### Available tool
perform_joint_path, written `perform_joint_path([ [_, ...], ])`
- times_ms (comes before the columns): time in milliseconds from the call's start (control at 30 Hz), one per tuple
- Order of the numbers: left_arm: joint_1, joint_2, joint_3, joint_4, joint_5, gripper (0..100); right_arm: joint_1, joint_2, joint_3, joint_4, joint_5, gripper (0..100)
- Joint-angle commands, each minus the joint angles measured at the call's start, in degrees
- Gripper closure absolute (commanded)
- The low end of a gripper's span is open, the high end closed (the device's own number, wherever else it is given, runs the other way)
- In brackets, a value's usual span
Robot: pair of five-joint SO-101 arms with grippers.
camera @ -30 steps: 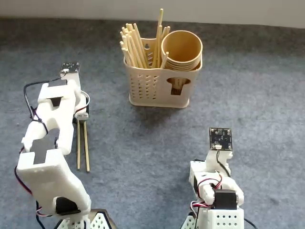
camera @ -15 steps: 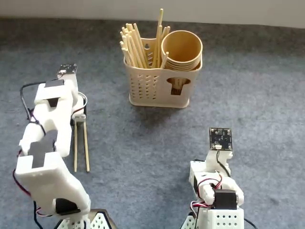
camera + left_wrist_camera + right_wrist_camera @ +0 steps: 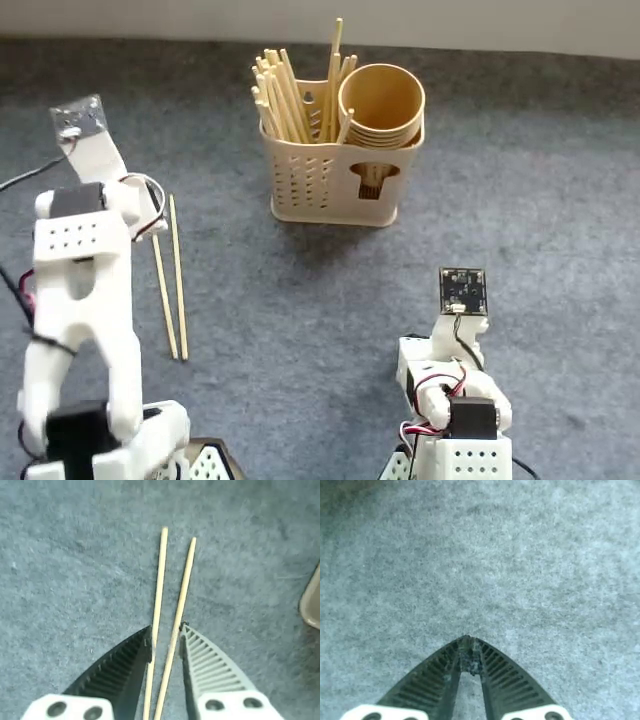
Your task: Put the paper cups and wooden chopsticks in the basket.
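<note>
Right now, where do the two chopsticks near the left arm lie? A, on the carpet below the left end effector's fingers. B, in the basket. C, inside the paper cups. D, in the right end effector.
A: the left wrist view shows the two chopsticks flat on the carpet, running below the open left end effector.

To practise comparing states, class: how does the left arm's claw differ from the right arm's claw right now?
The left claw is open; the right claw is shut, tips together. The left claw is above two wooden chopsticks lying on the carpet; the right claw holds nothing, with bare carpet ahead. Both are ribbed inside and face the grey carpet.
</note>
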Motion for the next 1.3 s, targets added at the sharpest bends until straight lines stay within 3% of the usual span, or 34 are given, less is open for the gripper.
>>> perform_joint_path([
  [0,2.4,-11.6,-0.2,-1.1,1.0,98,0.7,-0.8,8.7,0.4,-0.4,99.3],
  [200,5.1,-18.2,0.0,-3.9,0.5,99,0.7,-0.8,8.7,0.4,-0.4,99.3],
  [433,5.1,-16.2,3.0,-4.1,0.4,99,0.7,-0.8,8.7,0.4,-0.4,99.3],
  [767,2.0,9.5,-2.9,-4.1,0.4,89,0.7,-0.8,8.7,0.4,-0.4,99.3],
  [1267,-0.3,38.3,-18.2,-3.8,0.4,92,0.7,-0.8,8.7,0.4,-0.4,99.3],
])
